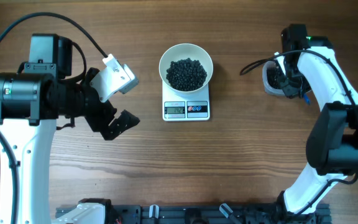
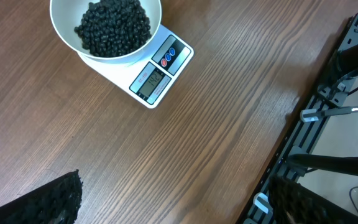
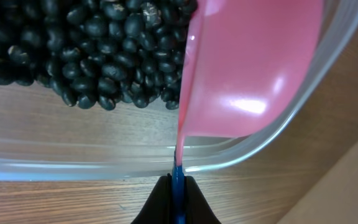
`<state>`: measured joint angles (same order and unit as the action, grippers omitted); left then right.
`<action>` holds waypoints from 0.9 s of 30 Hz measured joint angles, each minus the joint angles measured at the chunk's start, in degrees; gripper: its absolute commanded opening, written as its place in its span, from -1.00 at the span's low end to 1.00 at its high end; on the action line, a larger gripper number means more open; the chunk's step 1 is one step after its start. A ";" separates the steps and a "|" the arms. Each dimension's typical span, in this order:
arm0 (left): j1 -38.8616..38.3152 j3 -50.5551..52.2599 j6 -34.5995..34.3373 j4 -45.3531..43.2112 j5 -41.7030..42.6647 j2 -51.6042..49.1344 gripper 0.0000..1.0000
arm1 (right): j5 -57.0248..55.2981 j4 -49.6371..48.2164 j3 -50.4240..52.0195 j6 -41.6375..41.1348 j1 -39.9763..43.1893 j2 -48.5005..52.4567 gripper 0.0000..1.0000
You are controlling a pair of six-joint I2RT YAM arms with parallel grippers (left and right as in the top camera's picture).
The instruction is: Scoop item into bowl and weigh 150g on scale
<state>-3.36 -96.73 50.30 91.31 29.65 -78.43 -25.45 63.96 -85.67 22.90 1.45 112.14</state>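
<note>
Two heaps of beans point(image 1: 186, 73) appear. One fills the white bowl point(image 1: 165, 62), which sits on the scale point(image 1: 186, 110). In the overhead view the scale's display and buttons face 6 o'clock, and the digits read 142. The other heap point(image 3: 92, 50) lies inside the clear tub point(image 3: 73, 158), at 3 o'clock from the bowl and well apart from it on the table point(image 1: 229, 162). Right gripper point(image 3: 178, 202): jaws closed tight on the thin blue handle of the pink scoop point(image 3: 247, 68), which stands within the tub. In the right wrist view the tub's beans lie at 9 to 11 o'clock from the scoop, and the nearest ones touch its left edge. Whether any lie in the scoop cannot be told. Left gripper point(image 1: 133, 99): jaws spread wide and holding nothing, over the table at 9 o'clock from the scale, near it but apart. In the left wrist view, bowl and scale lie at 11 o'clock.
</note>
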 measured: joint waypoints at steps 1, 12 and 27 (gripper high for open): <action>0.00 0.00 0.00 0.00 0.00 0.00 1.00 | 0.39 -0.07 -0.02 0.63 0.02 0.00 -0.91; 0.00 0.00 0.00 0.00 0.00 0.00 1.00 | 8.61 0.68 -0.59 2.95 1.14 -0.61 -0.92; 0.00 0.00 0.00 0.00 0.00 0.00 1.00 | 26.80 2.82 -1.81 2.86 1.03 -1.05 -0.92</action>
<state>-3.36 -96.73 50.30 91.31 29.65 -78.43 1.34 66.78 -87.48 25.76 2.48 111.09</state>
